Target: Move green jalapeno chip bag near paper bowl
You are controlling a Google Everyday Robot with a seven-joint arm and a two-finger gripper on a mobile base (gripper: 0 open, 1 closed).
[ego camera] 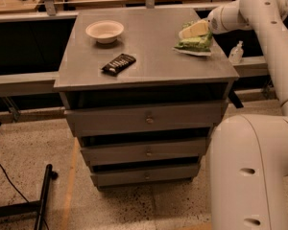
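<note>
Green jalapeno chip bag (194, 44): right side of cabinet top (158, 51), well apart from paper bowl (104, 31) | gripper (194, 29): touching bag's top, grip state cannot tell

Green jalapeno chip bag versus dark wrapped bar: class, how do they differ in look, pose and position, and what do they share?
The green jalapeno chip bag is light green; the dark wrapped bar is brown-black. The bag is puffy and crinkled; the bar lies flat. The bag sits by the right edge with the gripper at its top; the bar lies untouched, nearer the paper bowl. Both rest on the cabinet top.
</note>
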